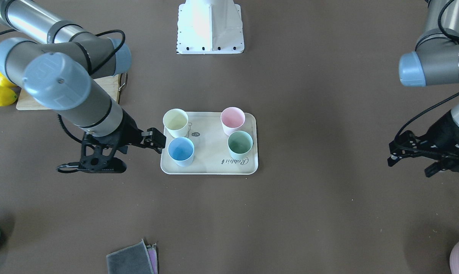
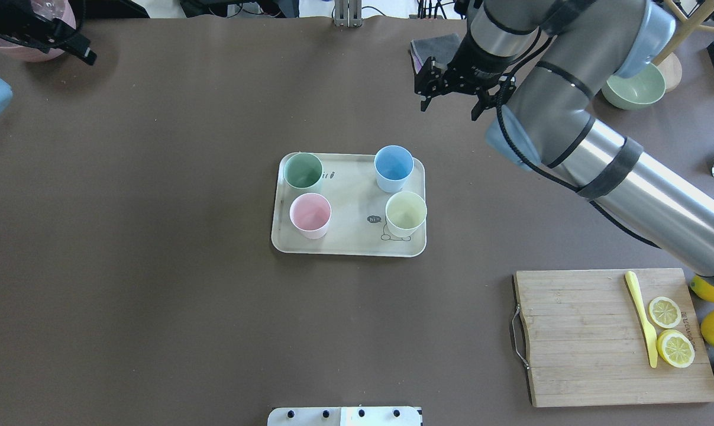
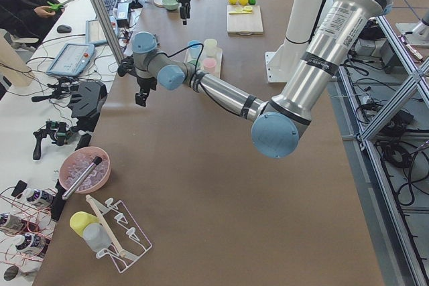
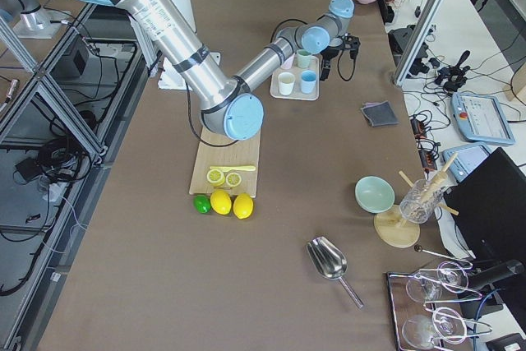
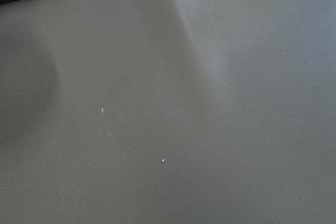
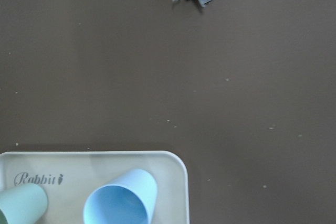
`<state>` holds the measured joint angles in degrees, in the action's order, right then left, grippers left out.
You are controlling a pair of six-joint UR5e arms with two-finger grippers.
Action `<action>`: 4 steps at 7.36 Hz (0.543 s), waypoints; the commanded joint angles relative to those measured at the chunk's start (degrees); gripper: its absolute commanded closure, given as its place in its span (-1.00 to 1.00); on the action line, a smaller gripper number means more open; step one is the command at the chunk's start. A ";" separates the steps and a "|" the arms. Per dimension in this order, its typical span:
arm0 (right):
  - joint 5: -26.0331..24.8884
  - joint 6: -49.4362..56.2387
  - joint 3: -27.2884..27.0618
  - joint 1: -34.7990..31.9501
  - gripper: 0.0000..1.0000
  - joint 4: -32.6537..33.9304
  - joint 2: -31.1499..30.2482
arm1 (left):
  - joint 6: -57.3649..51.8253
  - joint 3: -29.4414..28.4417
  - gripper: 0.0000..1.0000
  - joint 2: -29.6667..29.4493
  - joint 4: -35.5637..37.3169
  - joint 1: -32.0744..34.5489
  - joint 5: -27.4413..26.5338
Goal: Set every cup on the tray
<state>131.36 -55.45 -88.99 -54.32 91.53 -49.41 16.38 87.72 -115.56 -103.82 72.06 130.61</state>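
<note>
The cream tray (image 1: 210, 154) lies mid-table, also in the overhead view (image 2: 351, 195). All four cups stand upright on it: pale yellow (image 1: 176, 121), pink (image 1: 232, 118), mint green (image 1: 240, 144) and light blue (image 1: 181, 150). My right gripper (image 1: 154, 139) is raised above the table beside the tray's edge near the blue cup; it is open and empty, and also shows overhead (image 2: 450, 106). Its wrist view shows the blue cup (image 6: 123, 203), the green cup (image 6: 21, 205) and a tray corner (image 6: 168, 163). My left gripper (image 1: 393, 154) is open and empty, far from the tray.
A wooden cutting board (image 2: 581, 337) with lemon slices and a yellow knife lies by my right side, lemons beside it. A grey cloth (image 2: 433, 44) lies beyond the tray. A pale green bowl (image 2: 632, 89) and a mauve pot (image 2: 31, 47) stand at the far corners.
</note>
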 commanded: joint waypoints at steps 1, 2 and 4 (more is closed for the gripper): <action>1.52 14.41 -5.12 -7.09 -1.00 4.44 -8.81 | -12.76 0.09 -0.95 6.11 -0.41 7.19 0.25; 1.79 23.89 -5.14 -10.69 -1.00 4.45 -14.09 | -13.12 0.44 -0.95 9.45 -0.76 10.09 0.25; 3.89 35.52 -5.83 -18.07 -1.00 3.92 -25.42 | -14.78 0.70 -0.95 12.63 -1.03 15.88 1.39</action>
<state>134.10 -28.25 -94.23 -67.57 95.72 -67.56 2.93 88.11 -105.14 -104.70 83.96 131.16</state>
